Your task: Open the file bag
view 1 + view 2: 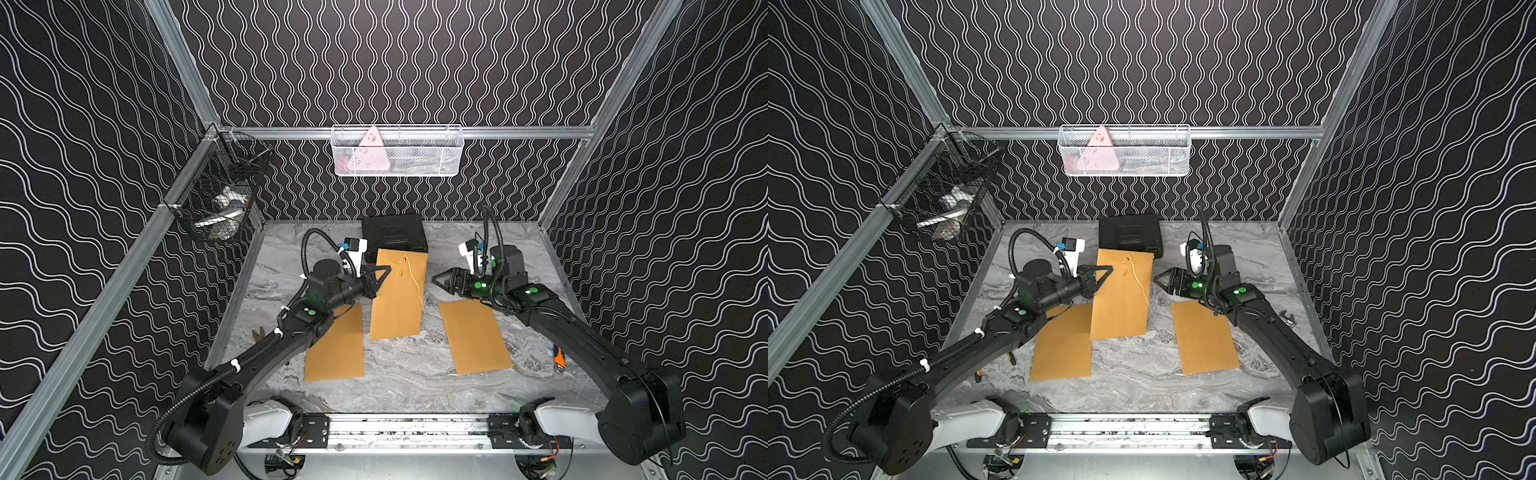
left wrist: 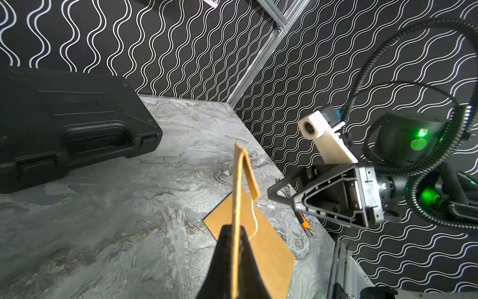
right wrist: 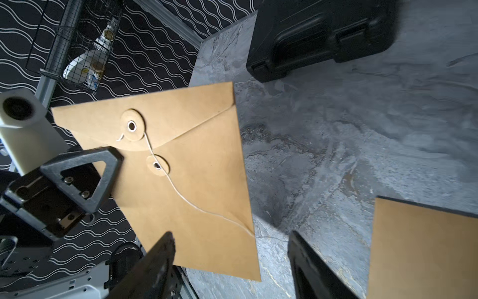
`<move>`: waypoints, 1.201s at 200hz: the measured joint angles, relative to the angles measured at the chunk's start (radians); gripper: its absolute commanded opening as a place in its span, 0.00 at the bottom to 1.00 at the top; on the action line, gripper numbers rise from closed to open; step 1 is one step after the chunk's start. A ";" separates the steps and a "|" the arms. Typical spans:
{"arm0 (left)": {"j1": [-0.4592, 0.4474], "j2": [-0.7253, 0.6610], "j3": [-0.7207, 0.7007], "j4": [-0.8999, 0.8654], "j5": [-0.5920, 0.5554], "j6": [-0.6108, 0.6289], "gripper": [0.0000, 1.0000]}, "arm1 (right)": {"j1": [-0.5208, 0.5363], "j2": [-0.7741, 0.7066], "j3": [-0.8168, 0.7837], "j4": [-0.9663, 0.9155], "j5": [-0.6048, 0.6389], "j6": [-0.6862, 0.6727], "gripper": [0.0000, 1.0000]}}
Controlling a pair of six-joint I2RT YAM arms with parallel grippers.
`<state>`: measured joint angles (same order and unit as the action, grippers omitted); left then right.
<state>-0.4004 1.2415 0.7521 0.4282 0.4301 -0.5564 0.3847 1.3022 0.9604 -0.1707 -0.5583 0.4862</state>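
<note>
Both top views look down from high at six o'clock, sharing the whole table (image 1: 407,374); the close wrist views face each other across the file bag (image 3: 201,181).

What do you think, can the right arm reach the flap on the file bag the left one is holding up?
Probably yes. The left tool is shut on the file bag at its edge, holding it upright, its flap facing the open right tool close by; nothing stands between them.

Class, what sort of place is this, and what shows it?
Probably a robot test booth: aluminium frame around wavy-patterned walls, left arm and right arm mounted on a rail, and a marble-look table.
</note>
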 measured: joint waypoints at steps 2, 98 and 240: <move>-0.001 0.000 0.000 0.001 0.000 -0.001 0.00 | 0.004 0.003 0.000 0.005 0.000 0.002 0.70; -0.030 -0.020 -0.035 0.070 -0.011 -0.051 0.00 | 0.047 0.095 -0.019 0.203 0.015 0.117 0.67; -0.062 -0.034 -0.074 0.124 -0.026 -0.077 0.00 | 0.034 0.108 0.001 0.379 0.013 0.217 0.68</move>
<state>-0.4625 1.2072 0.6781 0.5522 0.4042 -0.6331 0.4183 1.4097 0.9615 0.2081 -0.5453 0.7033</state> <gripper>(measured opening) 0.043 0.675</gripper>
